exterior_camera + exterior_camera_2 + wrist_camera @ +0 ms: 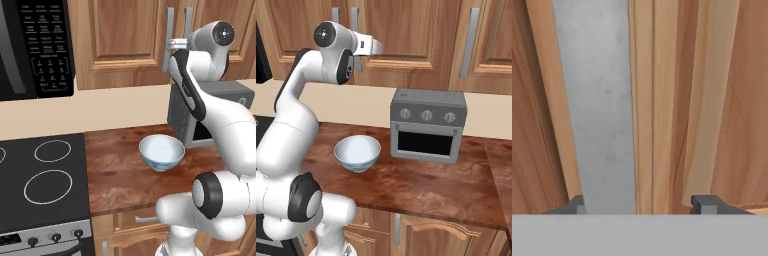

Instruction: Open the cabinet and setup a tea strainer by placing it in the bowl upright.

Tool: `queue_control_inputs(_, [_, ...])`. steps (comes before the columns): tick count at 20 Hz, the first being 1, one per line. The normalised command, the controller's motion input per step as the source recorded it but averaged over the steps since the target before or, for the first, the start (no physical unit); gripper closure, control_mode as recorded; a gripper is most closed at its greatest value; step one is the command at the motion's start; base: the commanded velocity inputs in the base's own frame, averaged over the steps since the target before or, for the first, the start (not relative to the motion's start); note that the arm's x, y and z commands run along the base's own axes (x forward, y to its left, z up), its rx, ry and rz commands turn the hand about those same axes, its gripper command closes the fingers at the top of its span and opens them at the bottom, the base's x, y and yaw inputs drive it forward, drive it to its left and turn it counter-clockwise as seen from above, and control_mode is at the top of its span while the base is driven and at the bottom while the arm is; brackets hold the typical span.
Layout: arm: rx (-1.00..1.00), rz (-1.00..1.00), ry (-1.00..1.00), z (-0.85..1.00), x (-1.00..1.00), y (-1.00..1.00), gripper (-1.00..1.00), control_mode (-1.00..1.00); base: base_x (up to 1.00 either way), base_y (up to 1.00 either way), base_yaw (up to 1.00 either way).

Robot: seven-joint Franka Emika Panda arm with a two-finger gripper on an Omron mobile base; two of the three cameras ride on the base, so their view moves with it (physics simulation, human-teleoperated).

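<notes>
In the left base view the arm reaches up to the cabinet (125, 40), its hand pressed close against the two grey bar handles where the doors meet. Both doors are shut, so the tea strainer cannot be seen; I judge it to be inside. The bowl (161, 152) stands upright on the wooden bench (115, 175), just in front of a small grey toaster oven (220, 100), with a black microwave (37, 47) up to the left and a stovetop (42, 180) beside the bench.

In the right base view the hand sits at about the middle of the right-hand bar handle (358, 62) of that pair, hiding how the jaws stand. The bowl is near the oven's left side, not touching it.

In the hand view the gripper (639, 205) faces the door at very close range. The grey handle runs between the two fingertips (704, 204), lying nearer the left one, with a clear gap on the right. The jaws straddle the bar but are not yet clamped on it.

The step in hand is opening the cabinet. The next move calls for closing the jaws firmly on the bar, then pulling along the door's swing.
</notes>
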Motion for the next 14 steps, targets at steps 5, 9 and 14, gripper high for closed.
queue_control_inputs(5, [0.00,0.00,0.00,0.00,-0.26,-0.01,1.00,-1.00,0.00,0.00,0.00])
queue_control_inputs(9, [0.00,-0.01,-0.08,0.05,-0.76,-0.11,1.00,-1.00,0.00,0.00,0.00])
queue_control_inputs(14, [0.00,0.00,-0.04,0.14,-0.83,-0.32,1.00,-1.00,0.00,0.00,0.00])
